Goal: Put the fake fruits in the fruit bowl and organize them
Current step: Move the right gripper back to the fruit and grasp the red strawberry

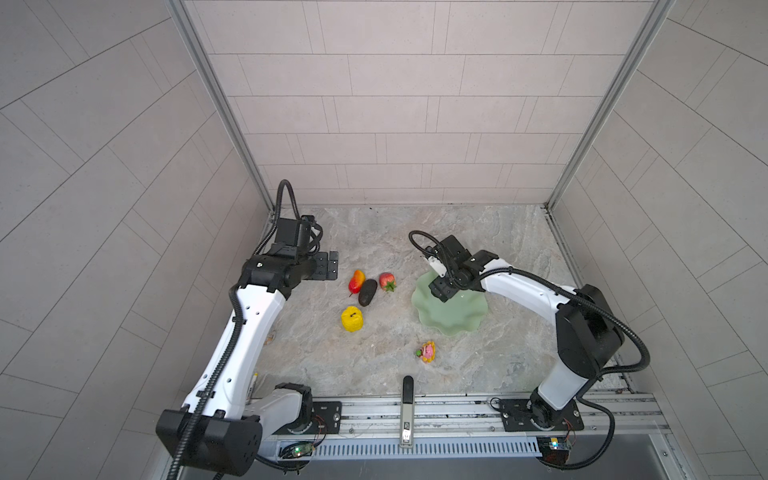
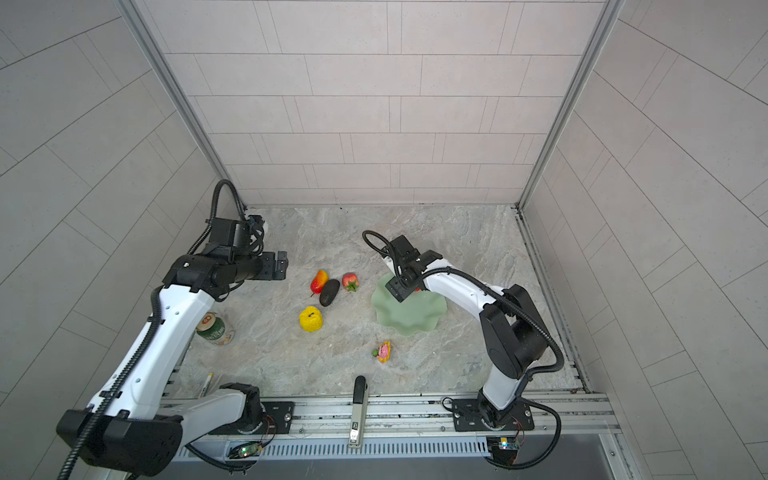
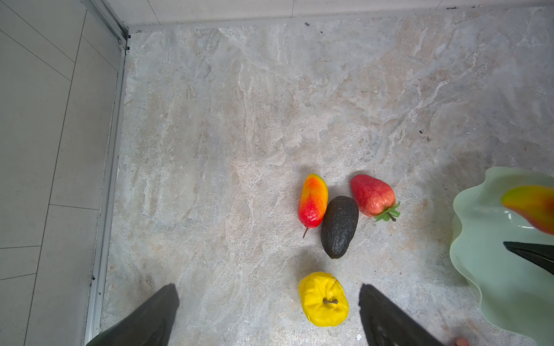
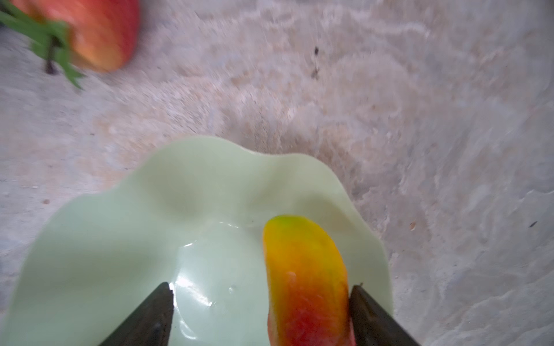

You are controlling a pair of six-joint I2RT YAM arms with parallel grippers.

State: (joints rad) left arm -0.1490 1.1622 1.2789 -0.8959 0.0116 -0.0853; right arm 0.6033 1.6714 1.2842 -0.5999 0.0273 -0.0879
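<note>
Mango [image 4: 305, 278] over the fruit bowl [image 4: 120, 233], lengthwise between the right end effector's [image 4: 261, 286] wide-apart jaws, green tip toward the rim

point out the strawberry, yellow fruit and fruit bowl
strawberry [image 3: 372, 194], left wrist view, red body
yellow fruit [image 3: 317, 287], left wrist view, skin beside stem
fruit bowl [image 1: 455, 318], in a top view, bare inside

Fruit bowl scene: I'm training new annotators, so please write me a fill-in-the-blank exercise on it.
The open right gripper has a ____ between its jaws over the bowl.
The red fruit with a green cap is a ____.
The left gripper has its jaws ____.
Missing: mango; strawberry; open.
</note>
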